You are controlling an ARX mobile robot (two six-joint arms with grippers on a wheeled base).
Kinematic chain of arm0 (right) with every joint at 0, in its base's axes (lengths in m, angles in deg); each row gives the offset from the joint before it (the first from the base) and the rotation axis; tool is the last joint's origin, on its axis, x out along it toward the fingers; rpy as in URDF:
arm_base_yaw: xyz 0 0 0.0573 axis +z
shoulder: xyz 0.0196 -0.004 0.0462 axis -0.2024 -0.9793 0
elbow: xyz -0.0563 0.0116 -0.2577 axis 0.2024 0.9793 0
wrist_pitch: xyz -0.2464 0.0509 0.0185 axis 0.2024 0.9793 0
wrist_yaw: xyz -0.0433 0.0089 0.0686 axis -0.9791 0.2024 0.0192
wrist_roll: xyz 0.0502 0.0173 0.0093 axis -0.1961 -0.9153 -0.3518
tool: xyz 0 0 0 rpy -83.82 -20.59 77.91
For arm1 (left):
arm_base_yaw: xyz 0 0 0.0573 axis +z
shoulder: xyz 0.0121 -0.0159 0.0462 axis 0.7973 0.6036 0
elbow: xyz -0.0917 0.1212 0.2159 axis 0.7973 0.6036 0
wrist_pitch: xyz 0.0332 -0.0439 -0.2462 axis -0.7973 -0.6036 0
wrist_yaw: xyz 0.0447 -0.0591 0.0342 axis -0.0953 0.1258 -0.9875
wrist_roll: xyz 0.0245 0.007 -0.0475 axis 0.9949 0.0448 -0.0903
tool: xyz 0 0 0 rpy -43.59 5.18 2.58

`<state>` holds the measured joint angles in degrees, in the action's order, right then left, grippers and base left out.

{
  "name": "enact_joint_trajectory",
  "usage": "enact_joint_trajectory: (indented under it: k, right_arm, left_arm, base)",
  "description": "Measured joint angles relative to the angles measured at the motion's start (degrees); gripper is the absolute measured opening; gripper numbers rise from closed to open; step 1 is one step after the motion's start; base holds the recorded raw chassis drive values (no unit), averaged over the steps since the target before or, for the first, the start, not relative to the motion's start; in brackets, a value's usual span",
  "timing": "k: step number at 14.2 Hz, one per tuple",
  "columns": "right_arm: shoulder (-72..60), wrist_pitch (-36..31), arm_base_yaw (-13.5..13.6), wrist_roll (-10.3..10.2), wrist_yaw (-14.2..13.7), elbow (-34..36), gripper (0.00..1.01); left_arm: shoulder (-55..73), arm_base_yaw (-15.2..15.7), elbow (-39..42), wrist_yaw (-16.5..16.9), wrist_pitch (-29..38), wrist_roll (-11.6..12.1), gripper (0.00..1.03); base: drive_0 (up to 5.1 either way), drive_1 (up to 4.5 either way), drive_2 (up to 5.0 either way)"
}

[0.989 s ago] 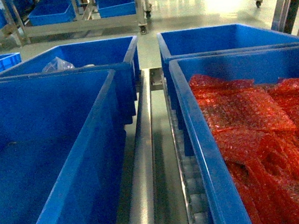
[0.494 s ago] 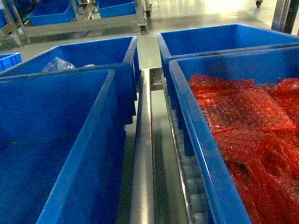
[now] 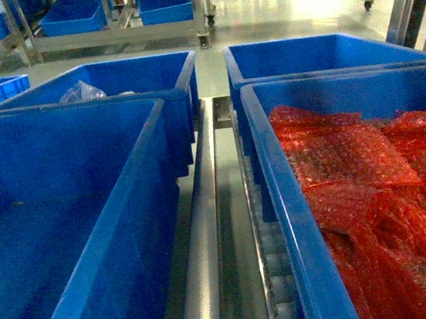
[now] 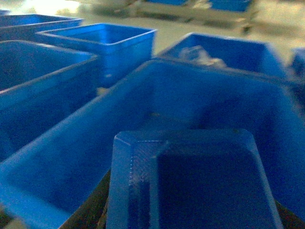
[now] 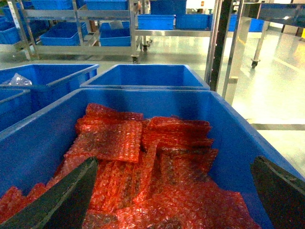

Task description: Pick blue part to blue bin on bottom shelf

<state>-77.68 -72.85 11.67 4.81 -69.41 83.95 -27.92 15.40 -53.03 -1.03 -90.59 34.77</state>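
Note:
In the left wrist view the dark navy blue part [image 4: 205, 186] fills the lower frame. My left gripper [image 4: 190, 210] is shut on it, and a dark finger [image 4: 88, 210] shows at each side of it. The part hangs over the bare inside of the blue bin [image 4: 62, 143], which stands near left in the head view [image 3: 142, 184]. The bin rests on the bottom shelf [image 3: 205, 238], a steel rail with white rollers [image 3: 278, 276]. My right gripper [image 5: 175, 164] is open over the tote of red bubble-wrap packets. Neither gripper shows in the head view.
A blue tote with red bubble-wrap packets [image 3: 372, 187] stands near right. Behind the blue bin is a tote with clear plastic bags [image 3: 84, 91], and another blue tote [image 3: 325, 56] stands back right. More totes sit left of the bin [image 4: 43, 90]. Racks with bins line the far floor [image 3: 103, 25].

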Motion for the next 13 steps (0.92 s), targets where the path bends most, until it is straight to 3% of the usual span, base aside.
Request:
enact_joint_trajectory:
  k: [1,2,4,6,7,9,13]
  right_arm:
    - [0.0,0.0,0.0,0.0,0.0,0.0,0.98]
    - [0.0,0.1,0.0,0.0,0.0,0.0,0.98]
    - [0.0,0.0,0.0,0.0,0.0,0.0,0.98]
    - [0.0,0.0,0.0,0.0,0.0,0.0,0.98]
    - [0.0,0.0,0.0,0.0,0.0,0.0,0.98]
    - [0.0,0.0,0.0,0.0,0.0,0.0,0.98]
    - [0.0,0.0,0.0,0.0,0.0,0.0,0.98]
  left_arm:
    - [5.8,1.2,-3.2,-7.3,-5.0,-1.5,0.43]
    - [8.5,4.1,-3.3,-7.3,-1.3,-1.1,0.43]
    - [15.4,7.0,-6.6,-3.0,13.5,3.8,0.43]
    - [26.6,9.4,-11.1,4.8,24.2,7.4,0.43]
    - [32.0,10.4,-12.3,8.5,24.7,7.3,0.43]
    - [39.6,10.8,-14.4,14.7,23.3,4.7,0.43]
    - [39.2,10.4,-15.6,13.6,23.5,3.8,0.95]
  base:
    - [0.0,0.00,0.0]
    - [0.0,0.00,0.0]
    - [0.0,0.00,0.0]
    - [0.0,0.00,0.0]
    - [0.0,0.00,0.0]
    - [0.0,0.00,0.0]
    - [0.0,0.00,0.0]
